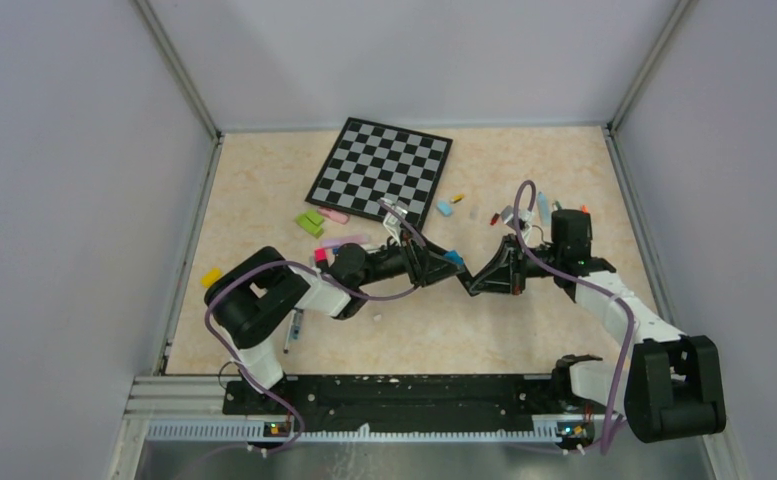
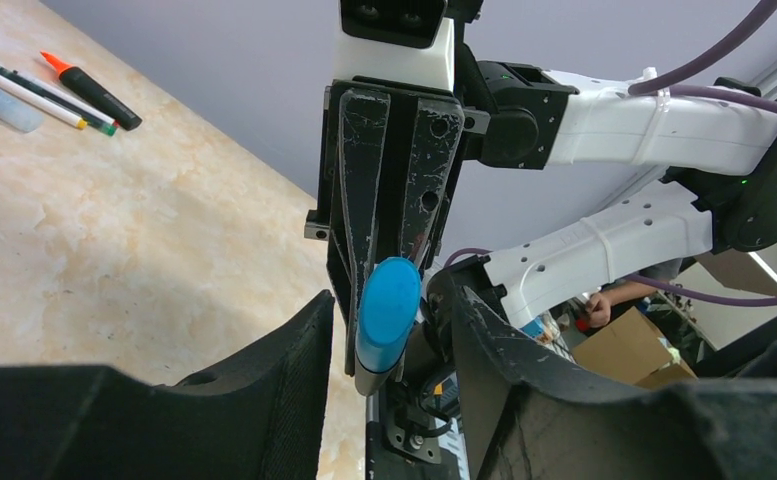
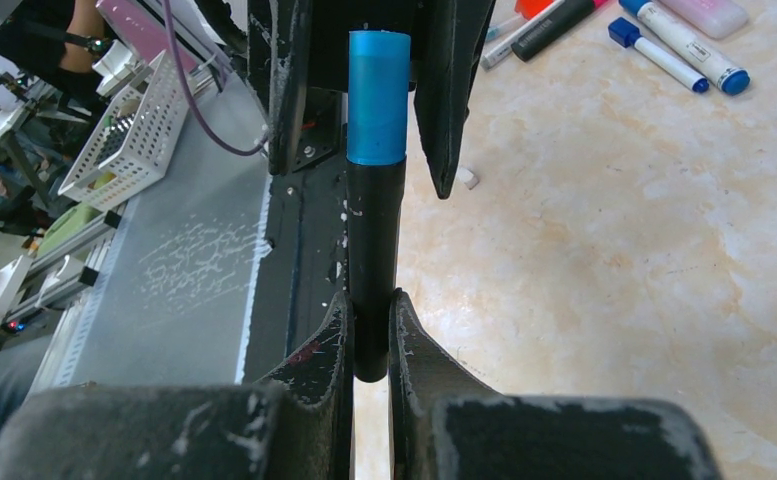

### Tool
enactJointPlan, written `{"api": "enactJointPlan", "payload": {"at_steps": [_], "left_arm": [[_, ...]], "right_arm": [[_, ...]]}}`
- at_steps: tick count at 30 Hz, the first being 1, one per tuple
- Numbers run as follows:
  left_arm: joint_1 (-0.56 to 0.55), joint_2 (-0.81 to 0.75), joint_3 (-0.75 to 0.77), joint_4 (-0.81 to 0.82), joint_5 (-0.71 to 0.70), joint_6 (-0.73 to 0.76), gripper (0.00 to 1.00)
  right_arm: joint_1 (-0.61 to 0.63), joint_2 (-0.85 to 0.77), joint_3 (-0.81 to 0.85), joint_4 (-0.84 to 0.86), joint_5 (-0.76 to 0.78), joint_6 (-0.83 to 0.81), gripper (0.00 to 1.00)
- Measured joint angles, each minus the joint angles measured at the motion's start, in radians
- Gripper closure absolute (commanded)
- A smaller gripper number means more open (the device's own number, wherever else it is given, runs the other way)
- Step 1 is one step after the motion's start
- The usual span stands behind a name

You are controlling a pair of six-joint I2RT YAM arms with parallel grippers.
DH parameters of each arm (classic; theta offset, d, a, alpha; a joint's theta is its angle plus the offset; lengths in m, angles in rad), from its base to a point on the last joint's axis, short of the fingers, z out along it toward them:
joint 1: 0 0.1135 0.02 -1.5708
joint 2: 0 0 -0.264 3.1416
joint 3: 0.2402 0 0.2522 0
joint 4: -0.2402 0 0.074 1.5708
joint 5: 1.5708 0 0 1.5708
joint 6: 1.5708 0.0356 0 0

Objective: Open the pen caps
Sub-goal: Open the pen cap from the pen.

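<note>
A pen with a black barrel [image 3: 374, 240] and a blue pen cap [image 3: 378, 95] hangs level above the table between the two arms. My right gripper [image 3: 371, 300] is shut on the rear of the barrel. My left gripper [image 2: 389, 295] stands open around the blue cap [image 2: 386, 305], with a narrow gap showing on each side of it. From the top view the two grippers meet nose to nose at mid-table, the cap [image 1: 454, 258] at the left gripper [image 1: 451, 264] and the right gripper [image 1: 479, 280] just beyond it. More pens and caps lie scattered on the table.
A checkered board [image 1: 379, 165] lies at the back. Green caps [image 1: 310, 222], a pink pen [image 1: 334, 215] and a yellow cap [image 1: 210, 277] lie to the left. Two blue-capped white markers [image 3: 664, 45] and an orange-tipped black marker [image 2: 89, 90] lie on the tabletop. Walls enclose three sides.
</note>
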Motion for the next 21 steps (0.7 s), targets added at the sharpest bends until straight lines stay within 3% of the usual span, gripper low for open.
{"api": "enactJointPlan", "payload": {"at_steps": [4, 12, 19, 21], "left_arm": [[0.000, 0.000, 0.000, 0.001, -0.006, 0.011, 0.57], [0.000, 0.000, 0.001, 0.001, -0.022, 0.015, 0.61], [0.000, 0.000, 0.003, 0.001, -0.028, 0.026, 0.98], [0.000, 0.000, 0.003, 0.001, -0.027, 0.027, 1.00]], "right_arm": [[0.000, 0.000, 0.000, 0.000, 0.000, 0.000, 1.00], [0.000, 0.005, 0.000, 0.000, 0.000, 0.000, 1.00], [0.001, 0.010, 0.000, -0.002, -0.004, 0.009, 1.00], [0.001, 0.011, 0.000, -0.002, -0.006, 0.014, 0.97]]}}
